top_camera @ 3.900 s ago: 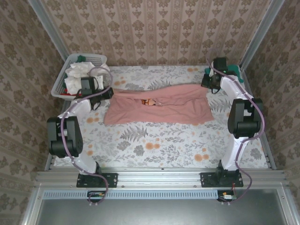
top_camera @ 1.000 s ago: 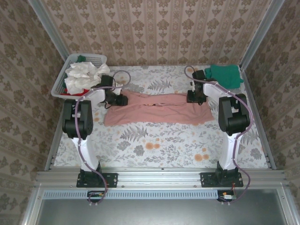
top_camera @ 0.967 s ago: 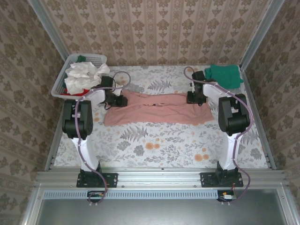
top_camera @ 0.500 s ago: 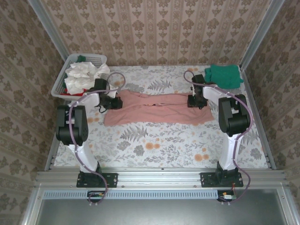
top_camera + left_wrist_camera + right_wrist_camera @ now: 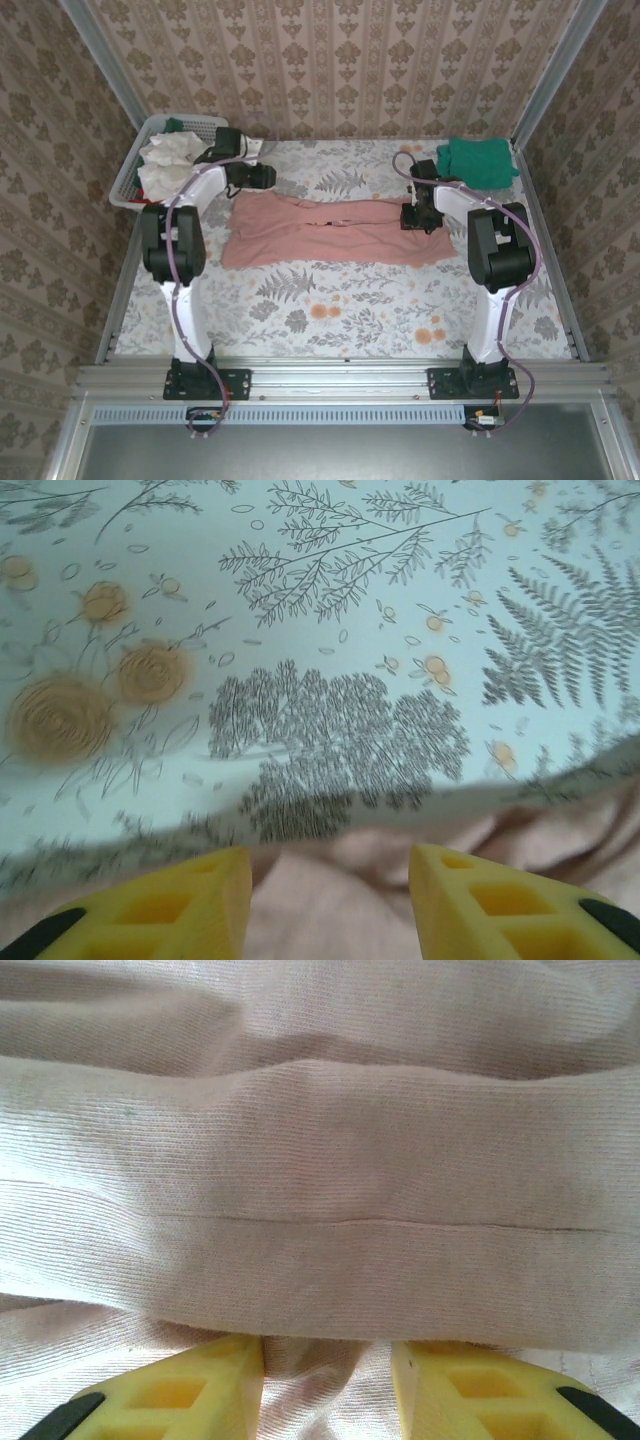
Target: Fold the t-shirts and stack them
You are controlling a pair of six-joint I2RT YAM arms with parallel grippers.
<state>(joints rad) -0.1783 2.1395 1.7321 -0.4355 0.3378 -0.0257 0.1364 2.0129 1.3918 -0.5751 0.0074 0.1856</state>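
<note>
While left gripper (image 5: 330, 868) gapes empty, right gripper (image 5: 328, 1355) stands wide on pink t-shirt (image 5: 330, 235).

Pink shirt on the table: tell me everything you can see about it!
The pink shirt is soft, fine-knit cloth in dusty pink. It lies on the flowery tablecloth, folded into a long band running left to right, with some wrinkles and a stitched seam line seen up close. The right gripper sits on its right part, fingers apart with cloth bunched between them. The left gripper hovers open by its far left corner and seems clear of it.
</note>
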